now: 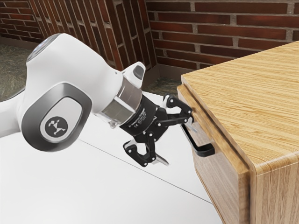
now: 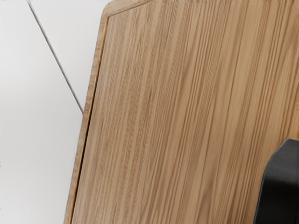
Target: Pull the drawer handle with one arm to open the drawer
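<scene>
So I am at the approach: my pincer (image 1: 176, 139) gapes wide, gripping nothing, its upper finger up by the top end of the handle (image 1: 202, 151) on the drawer (image 1: 219, 172). Next I must pull back with that one finger hooked behind the bar, the pincer staying open. The exterior view shows that gap. The wrist view shows the drawer's grain close up and a dark shape (image 2: 280, 186), likely the handle.

Bright, even light (soft shadows).

We see the wood-grained drawer front (image 2: 177, 116), a black shape (image 2: 282, 186) before it, and a white surface (image 2: 32, 130) beside its edge
</scene>
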### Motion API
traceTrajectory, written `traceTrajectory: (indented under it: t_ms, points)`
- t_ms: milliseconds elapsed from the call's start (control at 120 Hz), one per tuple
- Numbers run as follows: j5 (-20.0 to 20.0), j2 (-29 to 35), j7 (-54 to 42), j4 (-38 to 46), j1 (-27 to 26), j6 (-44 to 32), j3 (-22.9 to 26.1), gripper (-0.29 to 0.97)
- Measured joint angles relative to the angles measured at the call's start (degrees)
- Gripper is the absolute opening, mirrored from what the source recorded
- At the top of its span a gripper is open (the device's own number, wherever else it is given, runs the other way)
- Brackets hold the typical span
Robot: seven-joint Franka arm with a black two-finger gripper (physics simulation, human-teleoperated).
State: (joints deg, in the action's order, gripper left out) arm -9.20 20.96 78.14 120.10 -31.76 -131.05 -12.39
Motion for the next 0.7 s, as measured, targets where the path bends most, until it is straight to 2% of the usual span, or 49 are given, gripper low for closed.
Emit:
traceTrajectory:
  t_ms: [700]
  points:
    - [0.05, 11.98, -0.08, 9.04, 3.79, 3.61, 2.4, 0.68]
